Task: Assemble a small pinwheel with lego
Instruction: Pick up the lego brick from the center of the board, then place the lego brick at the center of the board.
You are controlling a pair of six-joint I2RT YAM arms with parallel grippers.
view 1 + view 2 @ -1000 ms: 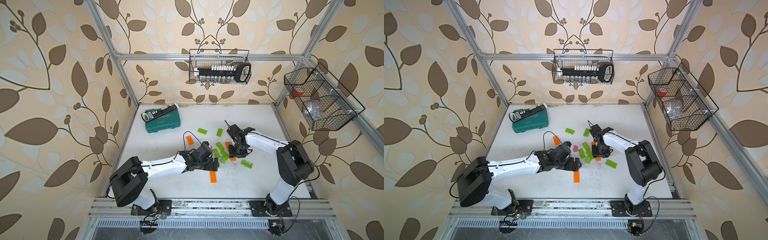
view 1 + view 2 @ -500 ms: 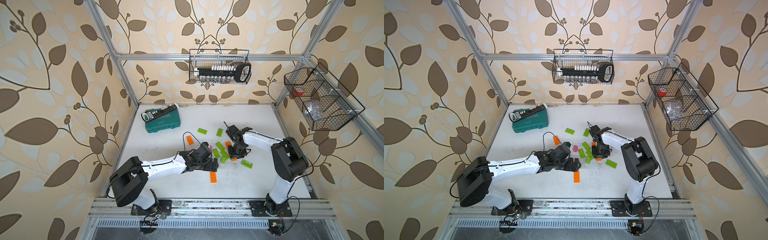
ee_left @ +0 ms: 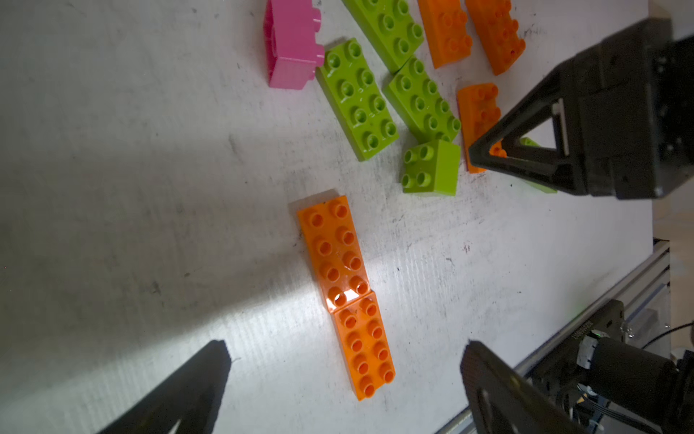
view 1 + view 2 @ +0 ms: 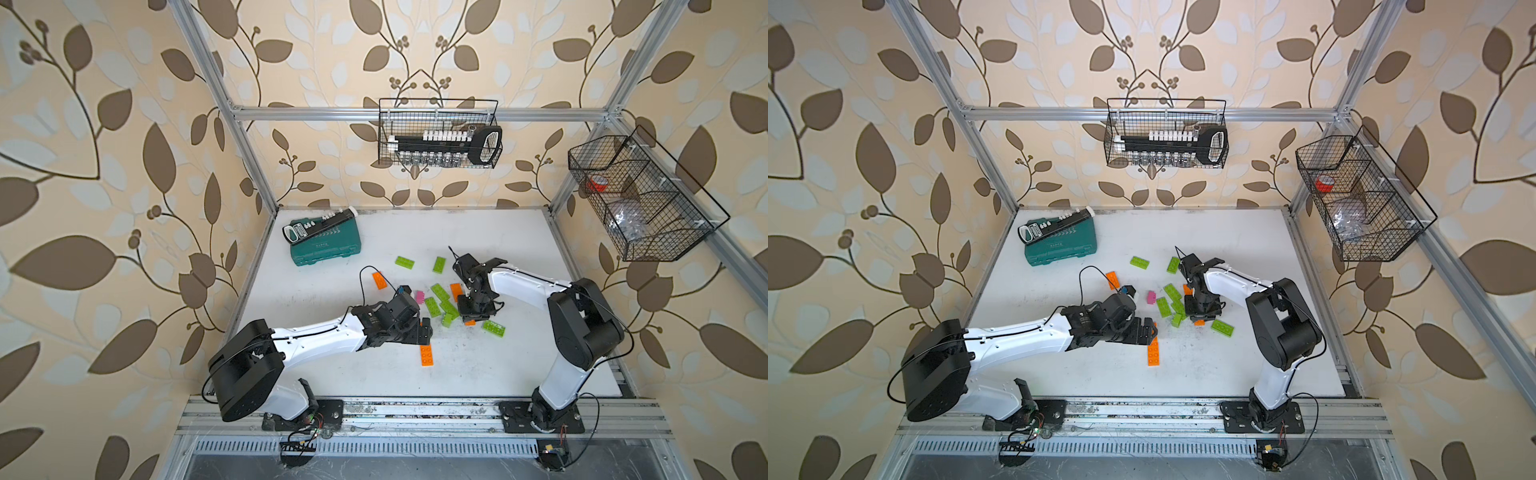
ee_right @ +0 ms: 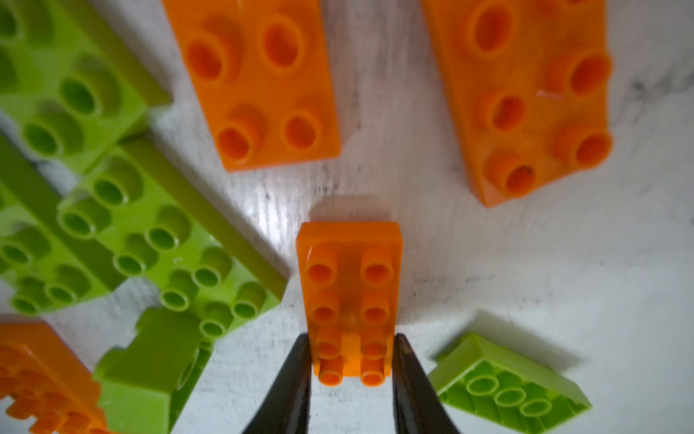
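Right hand tight on orange brick — lengthwise

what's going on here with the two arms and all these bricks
Two robot arms are working over loose lego on a white table. The right gripper has its jaws against both long sides of an orange brick lying flat on the table, so it looks like a pick-up about to start. The left gripper is wide open, hovering over two orange bricks lying end to end. Green bricks and a pink brick sit loose nearby; nothing looks stacked yet.
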